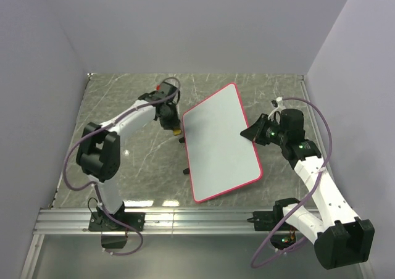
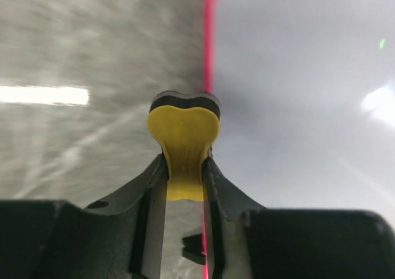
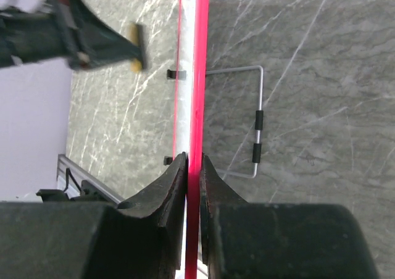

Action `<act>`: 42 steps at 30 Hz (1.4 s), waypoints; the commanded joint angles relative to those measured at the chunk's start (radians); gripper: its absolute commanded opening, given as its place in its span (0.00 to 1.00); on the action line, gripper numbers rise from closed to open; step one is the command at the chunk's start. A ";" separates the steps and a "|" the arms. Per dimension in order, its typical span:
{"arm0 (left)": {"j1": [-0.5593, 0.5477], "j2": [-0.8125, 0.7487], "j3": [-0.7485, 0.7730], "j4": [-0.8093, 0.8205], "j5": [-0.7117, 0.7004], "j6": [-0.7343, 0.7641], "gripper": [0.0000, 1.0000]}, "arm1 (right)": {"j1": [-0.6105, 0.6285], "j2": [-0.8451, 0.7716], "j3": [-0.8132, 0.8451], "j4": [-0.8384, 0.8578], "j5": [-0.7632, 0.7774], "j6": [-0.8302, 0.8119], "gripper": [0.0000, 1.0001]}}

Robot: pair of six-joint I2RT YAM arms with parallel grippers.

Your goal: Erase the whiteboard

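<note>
The whiteboard [image 1: 219,143] sits mid-desk [image 1: 142,162], long axis running far to near, its right rim pinched by the right jaws. We find the left jaws, clamped on the yellow eraser [image 2: 183,137], just off its left rim (board surface lies rightward).

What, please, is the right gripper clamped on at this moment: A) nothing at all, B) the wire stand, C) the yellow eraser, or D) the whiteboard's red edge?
D: in the right wrist view the right gripper pinches the whiteboard by its red rim, while the left gripper holds the yellow eraser.
</note>
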 commanded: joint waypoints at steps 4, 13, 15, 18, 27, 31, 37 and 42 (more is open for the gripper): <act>0.065 -0.156 -0.073 -0.061 -0.252 0.033 0.00 | 0.012 -0.022 0.000 -0.035 0.004 -0.088 0.00; 0.072 -0.145 -0.211 -0.161 -0.476 0.001 0.01 | 0.012 -0.024 -0.023 -0.006 -0.001 -0.063 0.00; 0.073 -0.127 -0.225 -0.156 -0.475 -0.003 0.07 | 0.014 -0.021 -0.022 -0.005 -0.001 -0.062 0.00; 0.075 -0.124 -0.251 -0.124 -0.442 0.004 0.31 | 0.014 -0.019 -0.014 -0.008 -0.002 -0.063 0.00; 0.075 -0.114 -0.273 -0.092 -0.382 0.010 0.77 | 0.015 -0.053 -0.036 0.001 -0.007 -0.059 0.02; 0.075 -0.122 -0.274 -0.092 -0.379 0.006 0.81 | 0.015 -0.065 -0.031 -0.009 0.004 -0.066 0.13; 0.075 -0.157 -0.241 -0.139 -0.373 -0.005 0.83 | 0.015 -0.102 -0.026 -0.032 0.060 -0.070 0.85; 0.075 -0.225 -0.209 -0.164 -0.369 -0.008 0.84 | 0.015 -0.104 0.018 -0.081 0.103 -0.082 1.00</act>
